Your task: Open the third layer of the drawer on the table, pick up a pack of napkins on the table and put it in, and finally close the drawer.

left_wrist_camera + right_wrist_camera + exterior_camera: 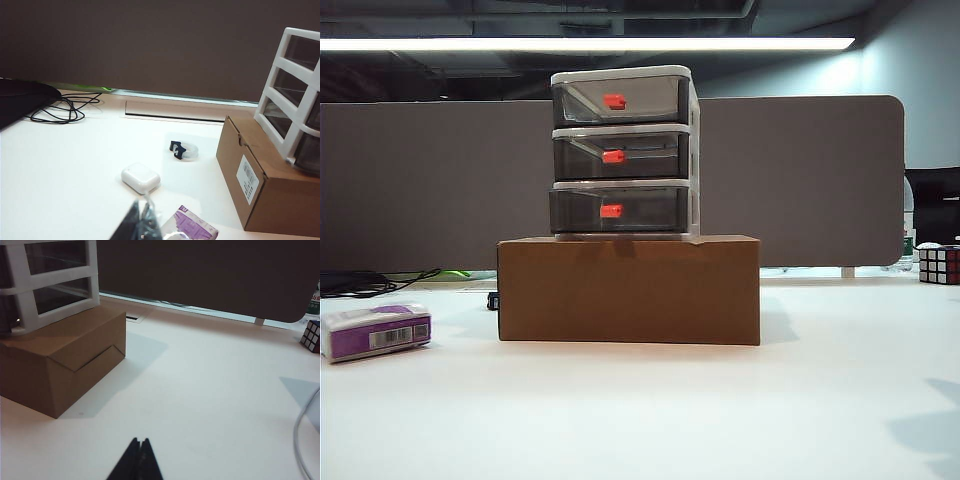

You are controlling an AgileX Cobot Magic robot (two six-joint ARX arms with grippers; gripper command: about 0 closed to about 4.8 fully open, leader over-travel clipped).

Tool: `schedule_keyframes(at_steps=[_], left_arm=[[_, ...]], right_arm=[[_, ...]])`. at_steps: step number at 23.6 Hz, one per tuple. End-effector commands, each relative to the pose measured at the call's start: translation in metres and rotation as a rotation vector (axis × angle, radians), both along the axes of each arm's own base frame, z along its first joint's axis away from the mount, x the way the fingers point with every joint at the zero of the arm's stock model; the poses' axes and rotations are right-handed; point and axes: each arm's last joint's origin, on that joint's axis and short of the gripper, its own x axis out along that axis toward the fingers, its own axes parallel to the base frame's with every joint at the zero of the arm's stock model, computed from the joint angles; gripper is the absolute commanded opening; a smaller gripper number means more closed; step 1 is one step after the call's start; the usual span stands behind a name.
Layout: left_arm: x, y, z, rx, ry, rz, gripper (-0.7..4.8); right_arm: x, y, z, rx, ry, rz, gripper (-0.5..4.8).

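The drawer (624, 152) stands on a brown cardboard box (628, 288) at the middle of the table (650, 410); all its trays are pushed in. The third layer (620, 210) is the lowest tray, with a red handle (611, 211). The pack of napkins (376, 331) lies flat at the far left of the table, purple and white. In the left wrist view my left gripper (141, 206) is shut and empty, with the pack of napkins (192, 226) just beside it. My right gripper (139, 441) is shut and empty over bare table, apart from the box (60, 360). Neither gripper shows in the exterior view.
A small white oval case (140, 178) and a dark clip on a clear ring (182, 149) lie behind the pack. Black cables (65, 107) trail at the far left. A puzzle cube (939, 264) sits at the far right. A grey partition (800, 180) closes the back.
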Motion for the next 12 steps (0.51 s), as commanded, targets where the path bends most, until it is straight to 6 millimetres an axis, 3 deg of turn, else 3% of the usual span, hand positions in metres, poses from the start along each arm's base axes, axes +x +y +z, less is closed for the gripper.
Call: schedule_keyframes(at_steps=[1,10,12], left_arm=[[-0.0004,0.0000,0.0031,-0.001,-0.017,-0.002,-0.05],[-0.0005,-0.0001,0.0036,-0.005,-0.021,-0.005,-0.05],[-0.0022,-0.0089,0.0037,-0.144,0.019,-0.264,-0.06]], right_arm=[[0.0003,0.0001,-0.0010,0.002,-0.007,0.001,-0.06],[0.0003,0.0001,-0.0009,0.002,-0.007,0.002,-0.06],[-0.0010,0.0047,0.0008,0.110,0.006,0.158,-0.06]])
